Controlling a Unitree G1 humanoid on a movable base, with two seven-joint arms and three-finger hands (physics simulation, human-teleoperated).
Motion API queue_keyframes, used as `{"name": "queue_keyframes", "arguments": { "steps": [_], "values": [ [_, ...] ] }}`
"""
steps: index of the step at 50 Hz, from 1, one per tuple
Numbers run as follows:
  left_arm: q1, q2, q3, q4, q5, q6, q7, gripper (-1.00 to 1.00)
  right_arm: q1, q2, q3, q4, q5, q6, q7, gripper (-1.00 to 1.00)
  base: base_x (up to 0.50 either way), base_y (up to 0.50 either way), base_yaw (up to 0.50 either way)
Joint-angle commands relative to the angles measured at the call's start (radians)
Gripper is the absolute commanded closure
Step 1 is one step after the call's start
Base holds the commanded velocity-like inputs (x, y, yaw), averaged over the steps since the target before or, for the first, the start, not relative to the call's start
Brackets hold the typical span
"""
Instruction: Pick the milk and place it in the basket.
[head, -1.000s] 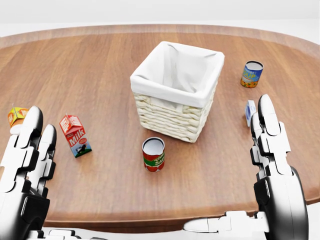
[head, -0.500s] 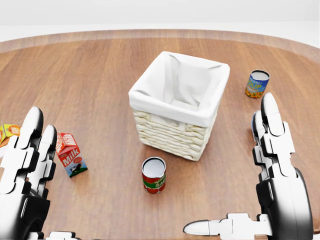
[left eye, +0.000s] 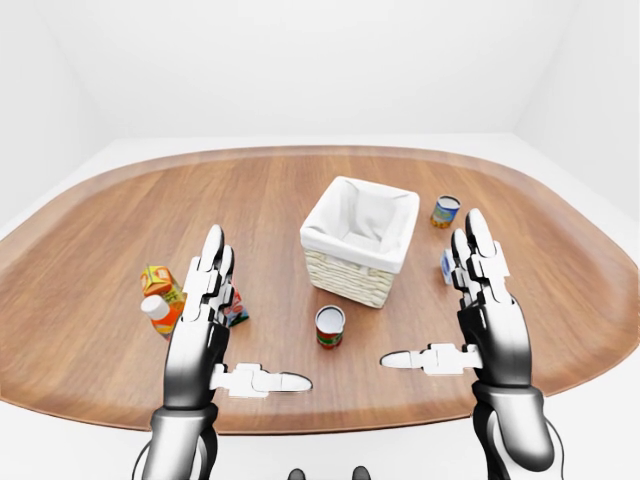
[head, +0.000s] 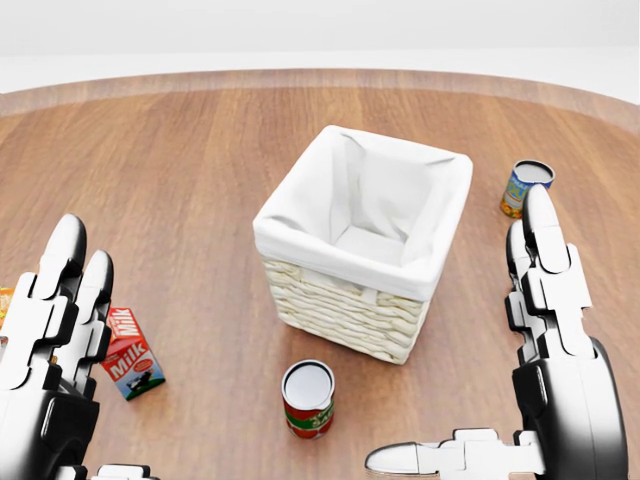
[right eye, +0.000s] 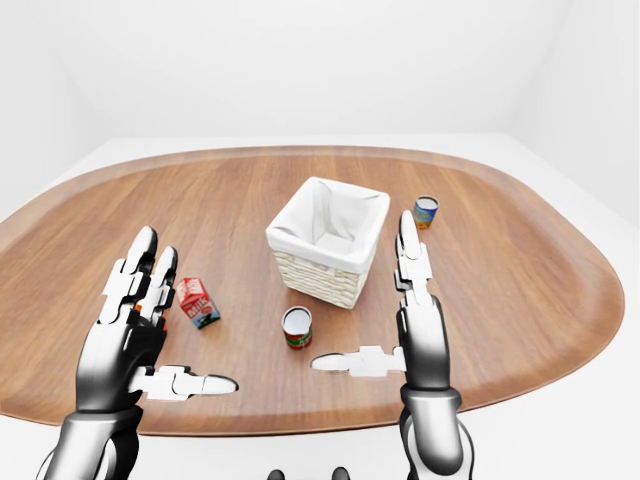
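The milk carton (head: 132, 357), red and white with "Milk" on its side, stands on the wooden table at the lower left of the head view, just right of my left hand's fingers. The wicker basket (head: 340, 300) with a white cloth liner stands in the middle, empty. My left hand (head: 60, 330) is open, fingers straight, thumb out, and hovers beside the milk without touching it. My right hand (head: 545, 330) is open at the lower right, apart from the basket.
A red soup can (head: 307, 398) stands below the basket. A blue and yellow can (head: 526, 188) stands at the upper right. An orange carton (left eye: 159, 281) and a small bottle (left eye: 159, 313) stand left of the milk. A blue-white object (left eye: 445, 266) sits behind my right hand.
The whole head view has shifted: the camera has moved closer, so basket, milk and cans slide down and look larger. Both hands keep their open pose.
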Motion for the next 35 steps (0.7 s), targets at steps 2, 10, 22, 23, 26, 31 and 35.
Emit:
{"name": "queue_keyframes", "arguments": {
  "steps": [2, 10, 22, 23, 26, 31, 35],
  "values": [
    [0.000, 0.000, 0.001, 0.003, -0.001, 0.000, -0.003, -1.00, -0.001, -0.001, 0.002, 0.012, -0.002, -0.009, -0.004, -1.00, 0.22, 0.00, 0.00],
    [-0.004, -0.001, 0.000, 0.006, 0.001, 0.000, -0.002, -1.00, -0.001, -0.001, 0.000, 0.007, 0.001, -0.005, 0.000, -1.00, 0.22, 0.00, 0.00],
    [-0.004, 0.001, -0.007, -0.005, 0.002, 0.000, -0.002, -1.00, 0.002, -0.002, 0.008, 0.000, -0.001, 0.002, 0.000, -1.00, 0.22, 0.00, 0.00],
    [-0.005, 0.001, -0.007, -0.005, 0.002, 0.000, -0.001, -1.00, 0.002, -0.002, 0.009, -0.001, -0.001, 0.003, 0.000, -1.00, 0.22, 0.00, 0.00],
    [-0.006, 0.002, -0.009, -0.007, 0.003, 0.000, -0.001, -1.00, 0.003, -0.003, 0.010, -0.003, 0.000, 0.002, 0.000, -1.00, 0.22, 0.00, 0.00],
    [-0.010, 0.003, -0.010, -0.001, 0.004, 0.000, 0.002, -1.00, 0.004, -0.003, 0.011, -0.006, 0.000, 0.005, 0.000, -1.00, 0.22, 0.00, 0.00],
    [-0.014, 0.003, -0.007, 0.001, 0.003, 0.000, 0.001, -1.00, 0.004, -0.004, 0.012, -0.008, -0.001, 0.006, -0.001, -1.00, 0.22, 0.00, 0.00]
  ]
}}
